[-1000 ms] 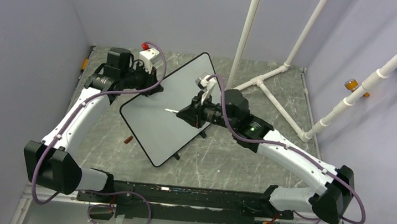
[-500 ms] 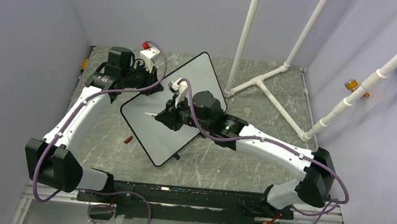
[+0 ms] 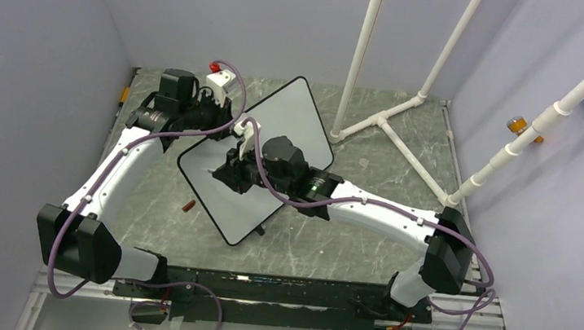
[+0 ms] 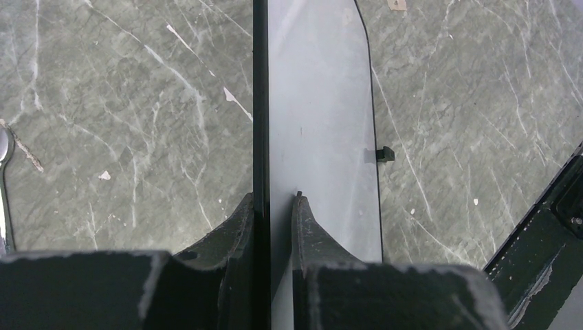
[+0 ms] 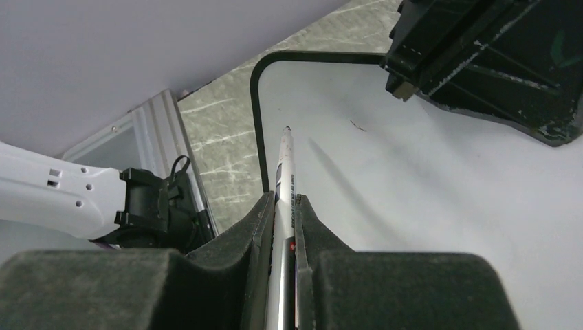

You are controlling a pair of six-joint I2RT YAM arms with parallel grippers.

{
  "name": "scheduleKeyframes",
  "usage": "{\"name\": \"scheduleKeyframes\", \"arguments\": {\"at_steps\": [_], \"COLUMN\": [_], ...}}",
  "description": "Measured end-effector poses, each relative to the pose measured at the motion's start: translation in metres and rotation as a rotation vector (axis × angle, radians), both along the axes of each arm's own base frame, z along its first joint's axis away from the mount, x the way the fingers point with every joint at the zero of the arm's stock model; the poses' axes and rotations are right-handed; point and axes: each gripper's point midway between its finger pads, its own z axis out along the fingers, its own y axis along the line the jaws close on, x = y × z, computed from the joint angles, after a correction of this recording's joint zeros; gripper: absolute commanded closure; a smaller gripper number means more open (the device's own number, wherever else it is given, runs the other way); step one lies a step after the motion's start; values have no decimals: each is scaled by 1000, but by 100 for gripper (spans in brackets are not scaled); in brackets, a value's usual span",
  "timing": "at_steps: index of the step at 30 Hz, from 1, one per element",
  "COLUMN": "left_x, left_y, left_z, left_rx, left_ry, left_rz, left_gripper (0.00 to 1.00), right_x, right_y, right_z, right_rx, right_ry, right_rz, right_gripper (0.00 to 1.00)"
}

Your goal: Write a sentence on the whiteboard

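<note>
Grey veined table (image 3: 345, 248): carries the whiteboard (image 3: 294, 116), lying diagonally, its long axis running near-left to far-right.
Left gripper (image 4: 275, 206): pinched on the whiteboard's far-left long edge, one finger on each face.
Right gripper (image 5: 283, 206): closed narrowly around a white marker (image 5: 285, 161).
Marker direction: the tip points towards the board's left rounded corner, above the white surface; contact unclear.
Mark: one short dark stroke (image 5: 357, 125) near the tip.

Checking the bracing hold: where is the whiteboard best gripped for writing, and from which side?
Grip the whiteboard by the rim of its far-left edge, from outside, a finger on each face, as the left gripper does. Flat and wide, it probably fits the jaws only at an edge, and there it leaves the marker room.
</note>
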Motion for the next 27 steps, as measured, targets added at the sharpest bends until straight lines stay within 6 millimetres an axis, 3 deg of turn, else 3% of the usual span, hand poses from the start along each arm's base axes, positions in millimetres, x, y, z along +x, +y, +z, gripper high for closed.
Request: {"name": "scheduleKeyframes", "arguments": {"at_steps": [9,27], "left_x": [0,0], "left_y": [-1,0], "left_z": [1,0], "left_rx": [3,7], "left_ry": [0,2], "left_rz": [3,15], "left_gripper": [100,100], "right_x": [3,13], "right_y": [12,10], "right_z": [-6,-10], "right_rx": [-9,-32], "right_ry": [3,-7], "right_rz": [-9,-75], "right_gripper": [100,100]}}
